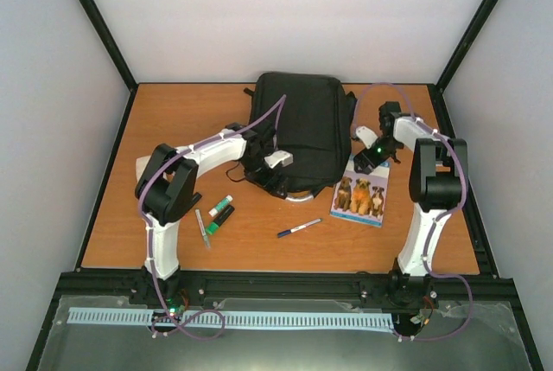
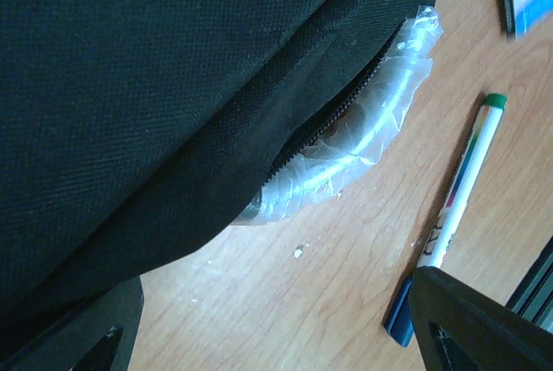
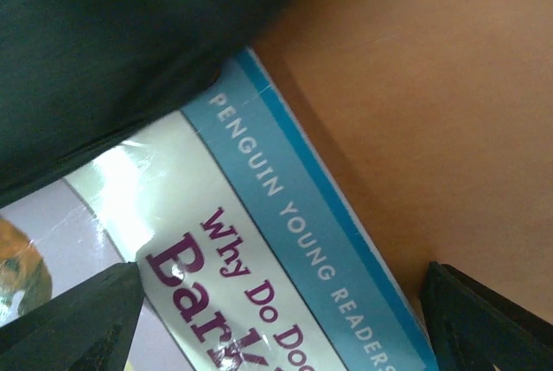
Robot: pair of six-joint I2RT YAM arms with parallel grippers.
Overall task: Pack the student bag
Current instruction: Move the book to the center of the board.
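Bag (image 1: 298,124) lies flat on tabletop (image 1: 173,120), upper centre of top view. Soft, floppy, bulky: I would pinch the zip edge or loop (image 2: 371,137), not the panel. My left fingers (image 2: 484,319) wide at its near edge; right fingers (image 3: 69,323) wide over book (image 3: 285,250), empty.

The left hand (image 2: 276,345) and right hand (image 3: 276,329) both point downward, fingers spread wide.

Penguin Young Readers book (image 3: 285,259) (dog on its cover) on the wooden table (image 3: 432,86), student bag (image 3: 112,51) along one edge
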